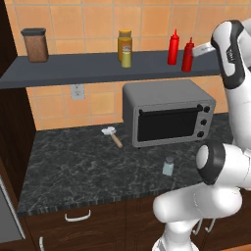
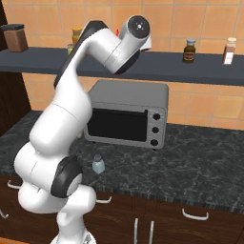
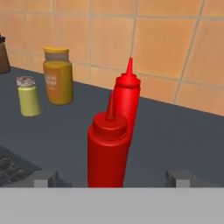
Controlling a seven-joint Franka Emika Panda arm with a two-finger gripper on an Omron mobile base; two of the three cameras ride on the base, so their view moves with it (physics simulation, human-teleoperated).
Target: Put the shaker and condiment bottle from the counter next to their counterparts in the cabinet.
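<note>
Gripper point(image 3: 111, 179) is sitting up at the shelf point(image 1: 88, 68), fingers point(image 3: 43, 178) spread wide on either side of the near red bottle point(image 3: 108, 148), not pinching it. That bottle is standing upright on the shelf, just in front of the second red bottle point(image 3: 127, 98), the two nearly touching. From the left base view both red bottles are standing side by side toward the right end of the shelf, the near one point(image 1: 188, 56) just beside the arm's hand. Yellow-green shaker point(image 3: 28, 96) is standing further along the shelf, close beside an amber jar point(image 3: 58, 76). A brown canister point(image 1: 36, 45) is sitting at the far left end. Down on the bench point(image 1: 73, 162), the blue shaker point(image 1: 168, 166) is standing upright in front of the toaster oven point(image 1: 166, 112), well apart from the shelf. A white-headed tool point(image 1: 112, 135) is lying on the bench left of the oven. Two more small bottles point(image 2: 189, 51) are standing on the shelf's right part in the right base view.
</note>
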